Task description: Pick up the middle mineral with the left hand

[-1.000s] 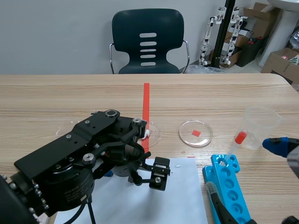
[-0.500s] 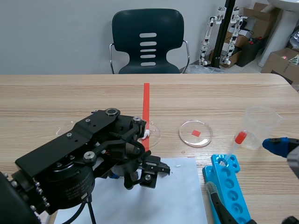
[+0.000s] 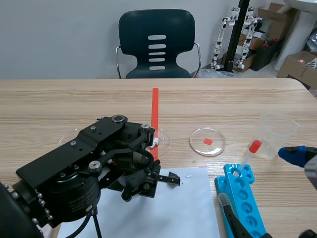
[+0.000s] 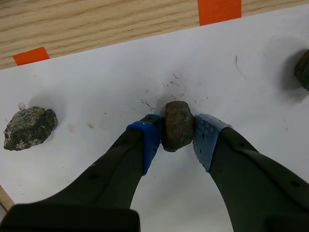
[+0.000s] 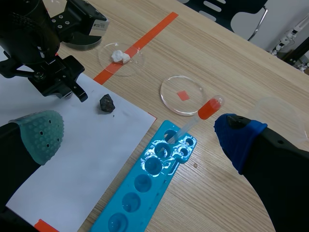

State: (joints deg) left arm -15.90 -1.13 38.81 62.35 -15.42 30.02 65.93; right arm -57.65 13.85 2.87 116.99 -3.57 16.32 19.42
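Left jaws tight around middle mineral (image 4: 177,124) of three on one white sheet (image 4: 96,72); right jaws apart.

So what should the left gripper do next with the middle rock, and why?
Probably lift it gently straight up. The left gripper has its blue pads apparently pressed against both sides of the middle mineral, which rests on the white paper, so the grip looks made but the lift has not begun.

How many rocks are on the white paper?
3. A brown rock is pinched between the pads of the left gripper, a speckled grey rock lies beside it, and a dark rock lies on its other side.
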